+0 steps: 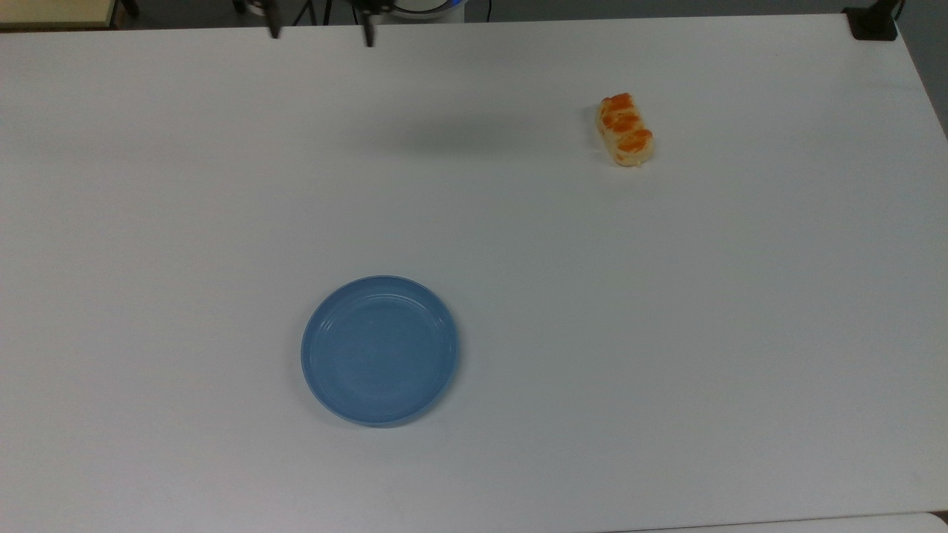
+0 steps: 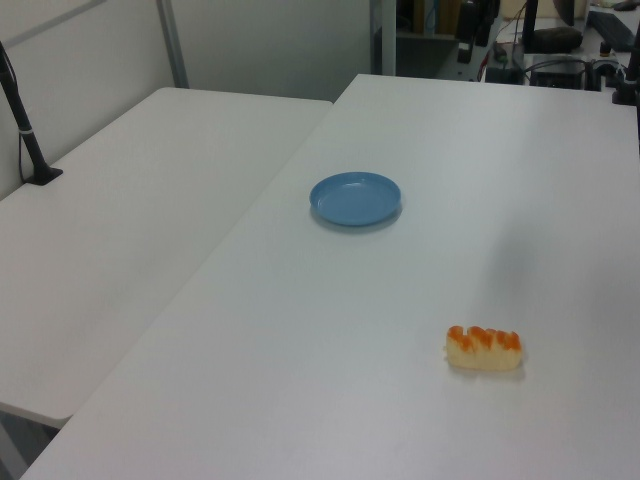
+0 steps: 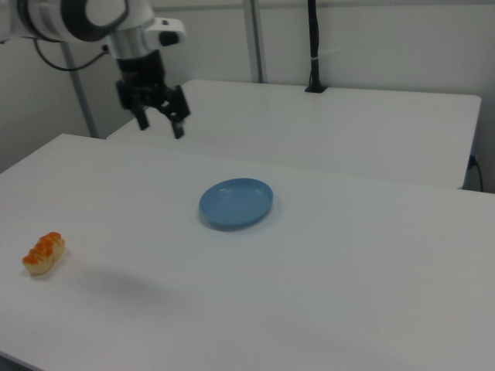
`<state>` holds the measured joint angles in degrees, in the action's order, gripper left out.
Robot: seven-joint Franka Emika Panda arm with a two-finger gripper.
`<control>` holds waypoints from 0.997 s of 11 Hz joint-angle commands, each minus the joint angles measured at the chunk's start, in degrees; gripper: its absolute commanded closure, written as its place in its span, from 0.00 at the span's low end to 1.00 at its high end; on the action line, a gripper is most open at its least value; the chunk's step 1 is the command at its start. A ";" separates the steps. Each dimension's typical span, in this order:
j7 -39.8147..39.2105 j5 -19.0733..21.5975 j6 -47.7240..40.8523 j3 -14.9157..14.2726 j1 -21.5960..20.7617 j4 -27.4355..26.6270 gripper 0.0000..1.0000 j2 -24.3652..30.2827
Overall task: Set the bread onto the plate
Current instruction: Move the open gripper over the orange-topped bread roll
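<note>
The bread lies on the white table in the upper right of the top view, its long side running up and down the frame with a slight tilt, orange bumps facing up. In the left view it sits in the lower right of the frame, and in the right view at the far left edge, low down.

The plate rests flat on the table in the lower centre-left of the top view, with nothing on it. It is well apart from the bread in every view, sitting in the upper middle of the left view and near the middle of the right view.

The gripper hangs in the upper left of the right view, high above the robot's edge of the table, fingers spread wide and pointing down, holding nothing. In the top view the two dark fingertips poke in at the upper edge, left of centre. The bread lies well to the right of them there, and somewhat lower in the frame; in the right view it lies well below and to the left of the gripper.

A second white table stands alongside.
</note>
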<state>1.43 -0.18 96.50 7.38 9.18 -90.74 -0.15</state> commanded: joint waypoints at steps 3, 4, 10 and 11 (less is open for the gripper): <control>6.21 1.06 -1.84 15.27 -0.75 -4.43 0.00 1.03; 6.65 1.49 -1.84 18.08 -0.75 -5.84 0.00 1.03; 9.71 4.49 5.59 23.91 -8.20 -16.55 0.03 0.24; 12.34 4.57 8.94 23.91 -9.00 -18.66 0.04 0.07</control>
<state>9.38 3.37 98.31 31.55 2.73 -103.73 -0.75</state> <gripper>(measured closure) 0.026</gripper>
